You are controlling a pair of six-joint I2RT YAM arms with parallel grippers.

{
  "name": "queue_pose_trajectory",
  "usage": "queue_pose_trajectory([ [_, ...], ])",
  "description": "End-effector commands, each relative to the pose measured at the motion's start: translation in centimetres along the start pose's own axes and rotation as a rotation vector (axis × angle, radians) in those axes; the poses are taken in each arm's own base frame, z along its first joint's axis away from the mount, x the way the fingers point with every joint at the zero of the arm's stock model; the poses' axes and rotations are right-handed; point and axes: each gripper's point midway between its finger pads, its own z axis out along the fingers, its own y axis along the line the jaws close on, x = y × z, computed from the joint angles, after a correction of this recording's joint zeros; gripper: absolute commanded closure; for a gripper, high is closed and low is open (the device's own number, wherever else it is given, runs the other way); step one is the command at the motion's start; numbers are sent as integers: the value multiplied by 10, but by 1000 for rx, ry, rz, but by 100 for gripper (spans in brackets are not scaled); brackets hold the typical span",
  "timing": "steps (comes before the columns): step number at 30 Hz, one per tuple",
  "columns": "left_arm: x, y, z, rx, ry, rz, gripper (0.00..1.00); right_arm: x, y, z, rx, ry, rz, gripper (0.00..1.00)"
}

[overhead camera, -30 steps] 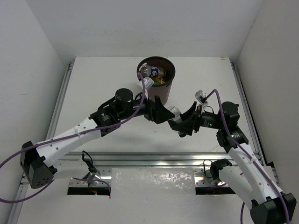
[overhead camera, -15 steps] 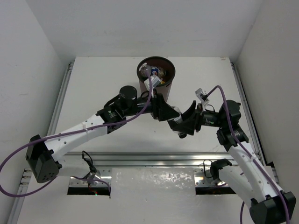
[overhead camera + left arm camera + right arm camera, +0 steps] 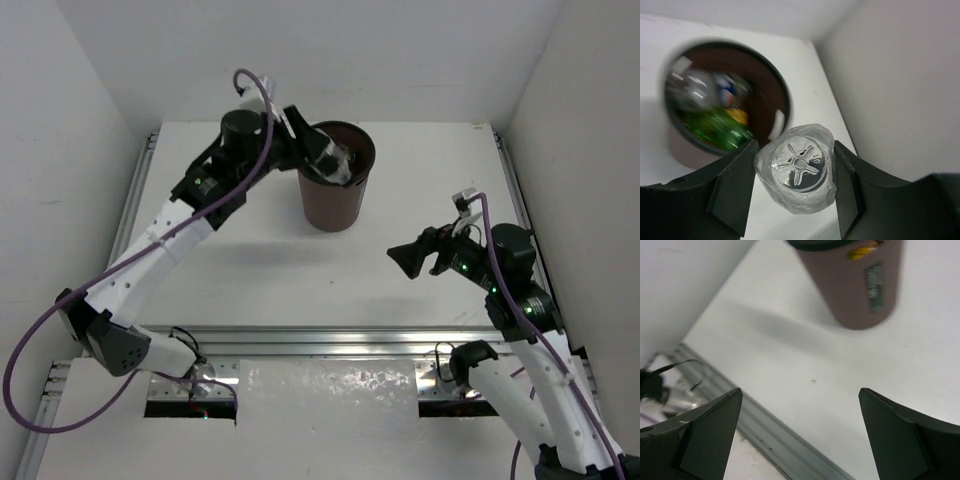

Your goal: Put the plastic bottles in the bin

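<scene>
Bottle (image 3: 799, 172) was clear, glossy plastic, sides crinkled. Bin (image 3: 333, 205) was brown matt plastic, rim black. Desk (image 3: 250, 265) was white, smooth, matt. Rail (image 3: 330, 338) was bare metal, shiny. Left pincer (image 3: 795, 165) fingers (image 3: 732, 187) were black matt plastic. Left arm shell (image 3: 150, 268) was white, smooth plastic. Walls (image 3: 60, 120) were white, matt.

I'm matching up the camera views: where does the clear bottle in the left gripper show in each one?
Top external: clear bottle over the bin mouth, upper centre.
Left wrist: lower centre, base toward the camera.
Right wrist: not in it.
Shared landmark: the bin, in all three.
</scene>
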Motion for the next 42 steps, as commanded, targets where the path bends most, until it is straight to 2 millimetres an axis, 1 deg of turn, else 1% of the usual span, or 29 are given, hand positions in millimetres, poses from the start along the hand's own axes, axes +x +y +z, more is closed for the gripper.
queue_pose_trajectory([
  [1,-40,50,13,-243,-93,41,100,-7,-46,-30,331,-6,-44,1],
  [4,-56,74,39,-351,-127,72,99,-4,-40,-36,316,10,-59,1],
  [5,-67,73,43,-360,-146,81,99,-3,-39,-37,312,13,-59,1],
  [6,-59,84,60,-389,-121,89,99,-1,-38,-37,305,17,-56,1],
  [10,-62,92,84,-423,-116,104,90,3,-36,-39,294,17,-57,1],
  [13,-54,87,99,-387,-74,102,64,6,-36,-40,291,26,-59,1],
  [14,-51,84,103,-369,-63,97,48,6,-36,-40,295,23,-59,1],
  [15,-48,84,105,-357,-54,85,40,6,-37,-41,298,23,-62,1],
  [17,-42,74,107,-305,-23,73,26,7,-38,-41,304,29,-62,1],
  [20,-44,52,98,-220,-7,62,19,10,-44,-42,334,40,-57,1],
  [21,-47,46,93,-202,-11,65,12,10,-46,-43,350,42,-54,1],
  [22,-46,39,89,-176,-3,71,1,10,-47,-44,355,41,-56,1],
  [23,-46,37,83,-172,3,78,0,10,-48,-45,366,43,-52,1],
  [24,-54,27,66,-154,-17,90,0,11,-49,-47,379,49,-45,1],
  [25,-58,28,57,-162,-30,95,0,11,-53,-50,407,47,-42,1],
  [26,-47,38,51,-193,-11,103,0,12,-56,-52,426,52,-40,1],
  [27,-59,33,24,-193,-55,116,0,14,-57,-54,440,64,-33,1],
  [28,-44,58,17,-281,-41,125,0,14,-63,-58,481,70,-31,1],
  [29,-42,69,3,-325,-51,139,0,14,-66,-60,502,75,-25,1],
  [30,-56,72,-29,-370,-125,144,0,15,-68,-64,527,84,-23,1],
  [31,-51,82,-42,-410,-132,150,0,14,-71,-68,554,82,-20,1],
  [32,-25,109,-53,-488,-84,167,0,13,-75,-72,585,79,-20,1],
  [33,-28,113,-79,-513,-123,159,0,10,-74,-77,595,76,-21,1],
  [34,-26,131,-96,-601,-150,160,0,8,-73,-79,600,71,-25,1],
  [35,-7,150,-119,-664,-129,157,0,6,-72,-83,607,63,-30,1],
  [37,4,176,-147,-778,-150,171,0,5,-72,-89,621,65,-45,1],
  [38,22,190,-164,-822,-133,165,0,5,-72,-92,629,60,-49,1],
  [40,33,206,-182,-881,-137,172,0,11,-76,-97,656,79,-56,1],
  [42,56,231,-205,-968,-136,166,0,19,-81,-101,676,98,-64,1],
])
